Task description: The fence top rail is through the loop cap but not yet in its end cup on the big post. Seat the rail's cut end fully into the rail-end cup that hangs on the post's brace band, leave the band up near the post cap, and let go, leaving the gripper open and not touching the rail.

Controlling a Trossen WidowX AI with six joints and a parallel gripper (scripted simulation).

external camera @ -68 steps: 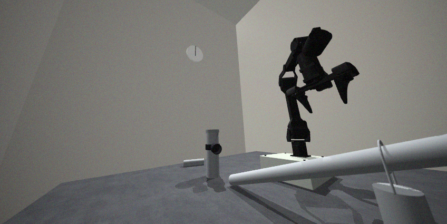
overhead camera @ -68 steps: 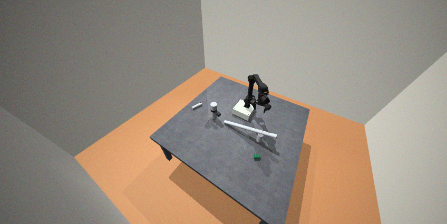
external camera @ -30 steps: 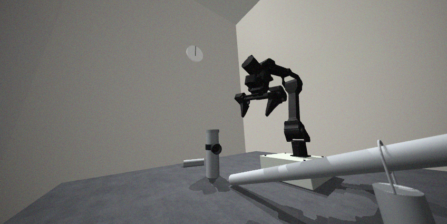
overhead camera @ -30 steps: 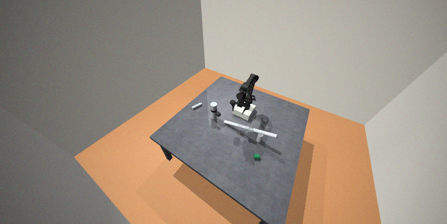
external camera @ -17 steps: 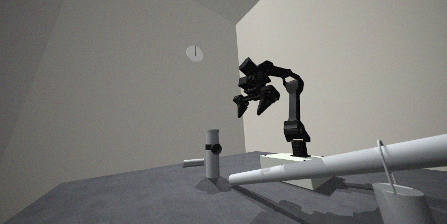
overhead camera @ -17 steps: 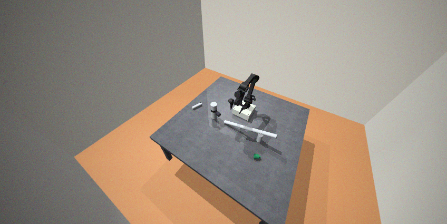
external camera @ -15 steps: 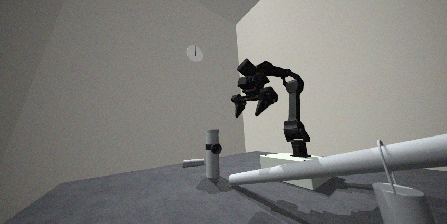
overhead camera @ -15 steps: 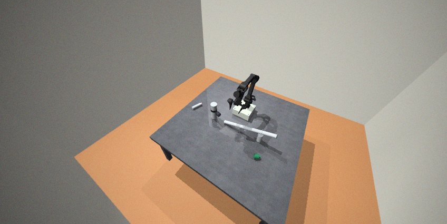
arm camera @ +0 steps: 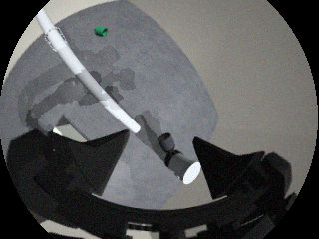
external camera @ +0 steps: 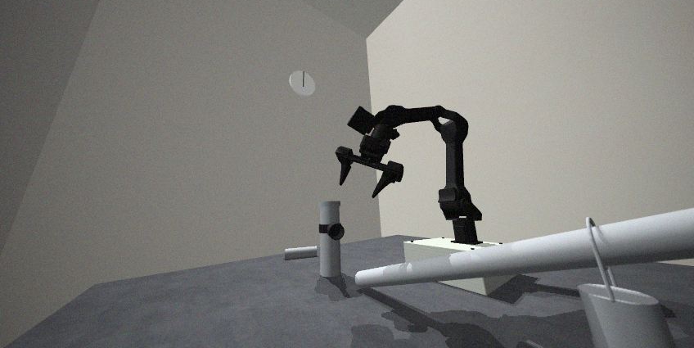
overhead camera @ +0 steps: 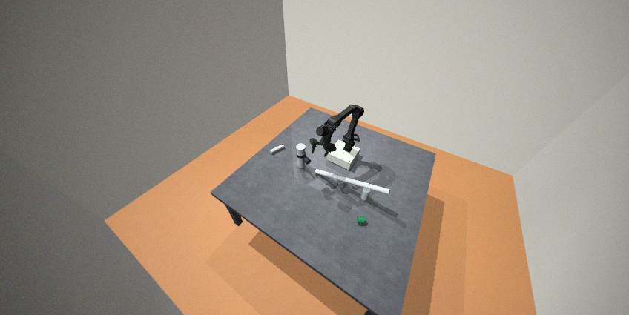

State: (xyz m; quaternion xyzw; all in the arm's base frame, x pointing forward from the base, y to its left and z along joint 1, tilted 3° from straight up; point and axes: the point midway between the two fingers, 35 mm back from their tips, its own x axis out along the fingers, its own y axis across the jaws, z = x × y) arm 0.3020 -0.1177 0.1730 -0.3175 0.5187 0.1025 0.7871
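Note:
The big post [overhead camera: 300, 164] [external camera: 330, 259] stands upright. Its dark brace band [overhead camera: 300, 156] [external camera: 322, 228] sits in the upper part, below the pale cap. The dark rail-end cup [overhead camera: 307, 160] [external camera: 335, 231] [arm camera: 166, 141] hangs on the band, its mouth towards the rail side. The white rail [overhead camera: 374, 188] [external camera: 487, 259] [arm camera: 75, 62] passes through the loop cap on the short post [overhead camera: 365, 195] [external camera: 625, 320]. It slopes down to its cut end, which is apart from the cup and lower. My gripper [overhead camera: 320, 153] [external camera: 357, 190] is open and empty, above the post's height, touching neither rail nor post.
The arm's pale base box [overhead camera: 340, 160] [external camera: 423, 253] stands behind the rail. A short white tube [overhead camera: 277, 149] [external camera: 300, 252] lies beyond the post. A small green piece [overhead camera: 361, 220] [arm camera: 101, 31] lies on the table [overhead camera: 282, 206], on the rail's other side from the base.

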